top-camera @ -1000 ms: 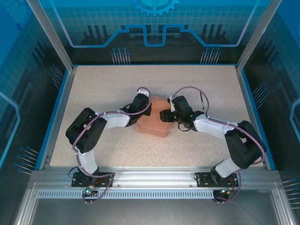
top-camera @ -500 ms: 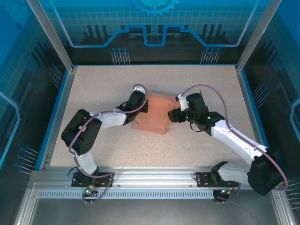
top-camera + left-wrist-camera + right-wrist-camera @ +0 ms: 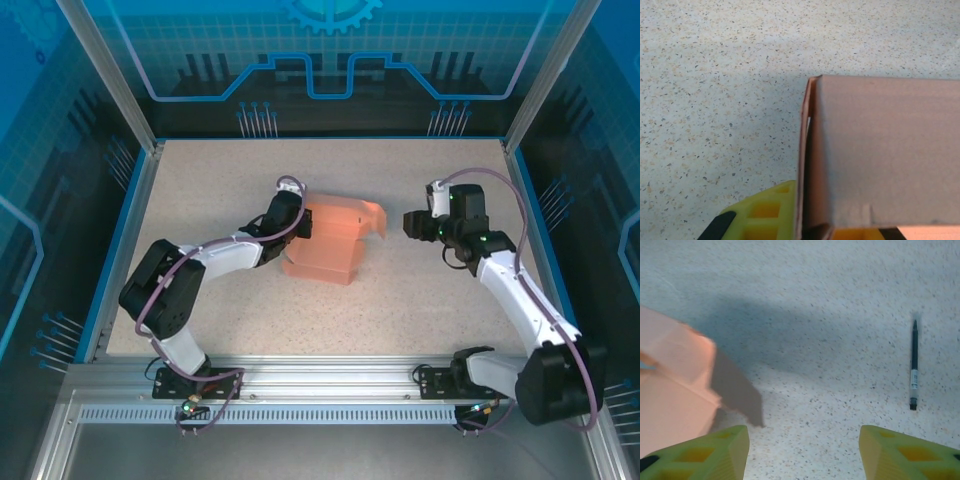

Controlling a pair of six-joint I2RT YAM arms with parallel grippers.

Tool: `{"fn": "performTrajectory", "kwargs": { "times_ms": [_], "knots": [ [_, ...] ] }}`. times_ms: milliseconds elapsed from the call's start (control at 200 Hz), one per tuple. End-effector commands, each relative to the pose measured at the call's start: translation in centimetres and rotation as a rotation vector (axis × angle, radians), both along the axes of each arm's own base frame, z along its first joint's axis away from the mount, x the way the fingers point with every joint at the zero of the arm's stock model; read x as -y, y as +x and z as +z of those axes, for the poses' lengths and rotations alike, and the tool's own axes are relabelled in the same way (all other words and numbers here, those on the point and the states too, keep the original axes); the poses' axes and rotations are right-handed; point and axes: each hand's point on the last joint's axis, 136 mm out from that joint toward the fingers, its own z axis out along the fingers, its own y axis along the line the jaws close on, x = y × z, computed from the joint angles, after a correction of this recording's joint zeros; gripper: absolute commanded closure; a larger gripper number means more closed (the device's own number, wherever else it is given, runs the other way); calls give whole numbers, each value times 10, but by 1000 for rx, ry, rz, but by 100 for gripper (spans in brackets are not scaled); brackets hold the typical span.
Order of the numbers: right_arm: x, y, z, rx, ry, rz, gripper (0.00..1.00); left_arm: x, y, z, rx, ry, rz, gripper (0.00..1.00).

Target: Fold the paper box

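The salmon-orange paper box (image 3: 328, 248) lies mid-table, partly folded, with a rounded flap (image 3: 372, 216) sticking up at its far right corner. My left gripper (image 3: 299, 226) is shut on the box's left wall. In the left wrist view that card wall (image 3: 807, 165) stands between the yellow fingers (image 3: 762, 215), and the box's top panel (image 3: 885, 150) covers the right side. My right gripper (image 3: 411, 222) hangs open a short way right of the flap, holding nothing. In the right wrist view its fingers (image 3: 705, 452) stand wide apart, with the box (image 3: 670, 390) at the left edge.
A thin dark pen (image 3: 913, 367) lies on the speckled tabletop (image 3: 430, 290) ahead of the right gripper. Blue rails (image 3: 130, 235) and metal posts border the table. Bare surface lies between the box and the right gripper.
My right gripper has pulled back to the right, away from the box, and now stands open. The box's right flap has sprung up. My left gripper shifted slightly left, still holding.
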Motion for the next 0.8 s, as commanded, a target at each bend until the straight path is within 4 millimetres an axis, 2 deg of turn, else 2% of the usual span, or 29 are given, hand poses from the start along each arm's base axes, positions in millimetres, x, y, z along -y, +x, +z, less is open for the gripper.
{"fn": "performTrajectory", "kwargs": {
  "times_ms": [0,205,405,575,795],
  "knots": [
    [-11,9,-9,-32,52,49,41,1,-5,13,-3,-53,-7,95],
    [-46,18,-29,-54,144,194,46,3,-6,17,-4,-66,-17,95],
    [-83,13,-32,-47,191,336,49,5,-5,18,-6,-71,-23,95],
    [-98,12,-35,-43,191,391,53,6,-6,18,-8,-72,-27,95],
    [-109,13,-31,-13,196,463,57,7,-6,16,-10,-72,-30,95]
  ]
}}
